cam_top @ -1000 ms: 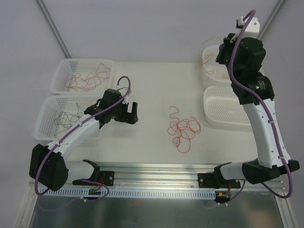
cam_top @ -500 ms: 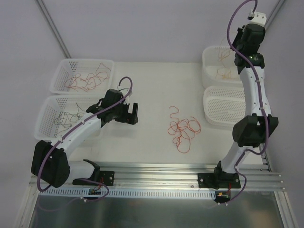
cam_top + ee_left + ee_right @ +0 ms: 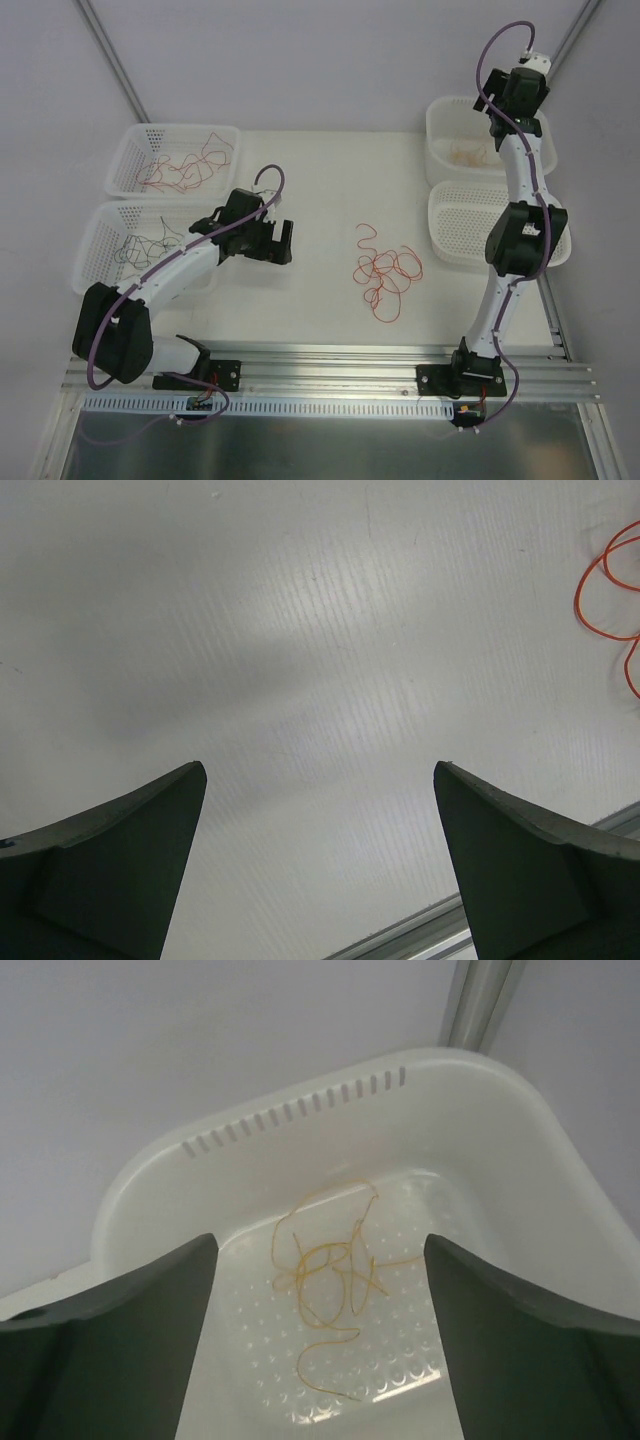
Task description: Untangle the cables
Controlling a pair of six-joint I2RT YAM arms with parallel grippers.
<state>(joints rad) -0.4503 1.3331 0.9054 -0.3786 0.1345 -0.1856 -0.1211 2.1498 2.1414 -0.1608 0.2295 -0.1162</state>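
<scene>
Beneath spread right hand [image 3: 318, 1243], pale yellow cables [image 3: 328, 1266] lie in basket [image 3: 300, 1125].

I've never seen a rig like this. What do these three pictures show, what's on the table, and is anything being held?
Two robot arms are bolted at the near edge of a white table. The overhead picture comes from a fixed camera above and behind them; the other two come from a camera on each wrist, where the dark wedges are that arm's own fingers. A tangle of red cables lies mid-table; white baskets stand at both sides. The right pincer hangs open over the far-right basket, where a pale yellow cable lies. The left pincer is open over bare table. Neither holds anything.
</scene>
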